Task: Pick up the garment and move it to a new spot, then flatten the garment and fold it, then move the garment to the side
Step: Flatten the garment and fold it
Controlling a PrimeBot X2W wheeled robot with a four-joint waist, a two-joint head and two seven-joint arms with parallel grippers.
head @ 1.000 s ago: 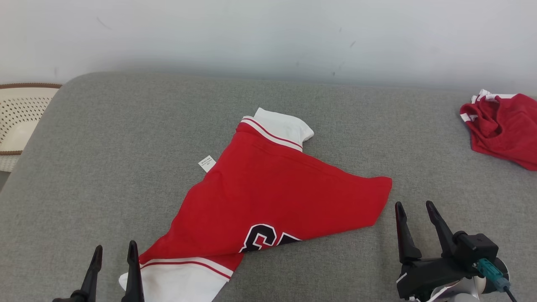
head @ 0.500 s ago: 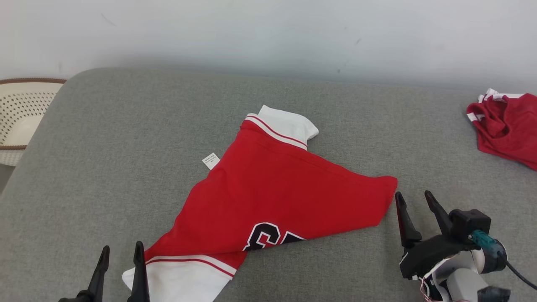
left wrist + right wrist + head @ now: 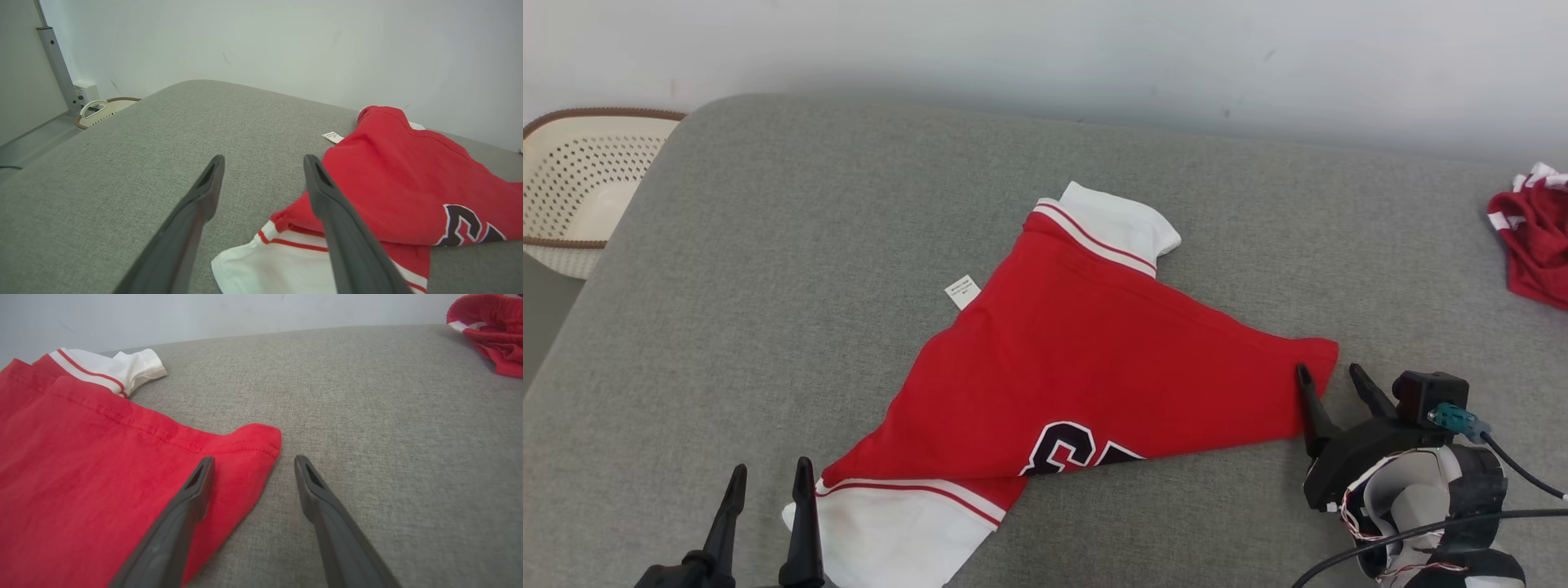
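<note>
Two pairs of jaws open, holding nothing | red shirt (image 3: 1086,359) lies mid grey padded surface (image 3: 768,269) | right jaws at its right corner | left jaws beside its white sleeve (image 3: 890,539) | another red garment (image 3: 1535,245) far right

grey fabric surface (image 3: 768,286) against plain white wall (image 3: 1013,41), perforated cream basket (image 3: 580,180) beside it

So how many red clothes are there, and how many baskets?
Red clothes: 2, the shirt in the middle and a crumpled bundle at the far right.
Baskets: 1, the white basket on the left.
Total: 3
</note>
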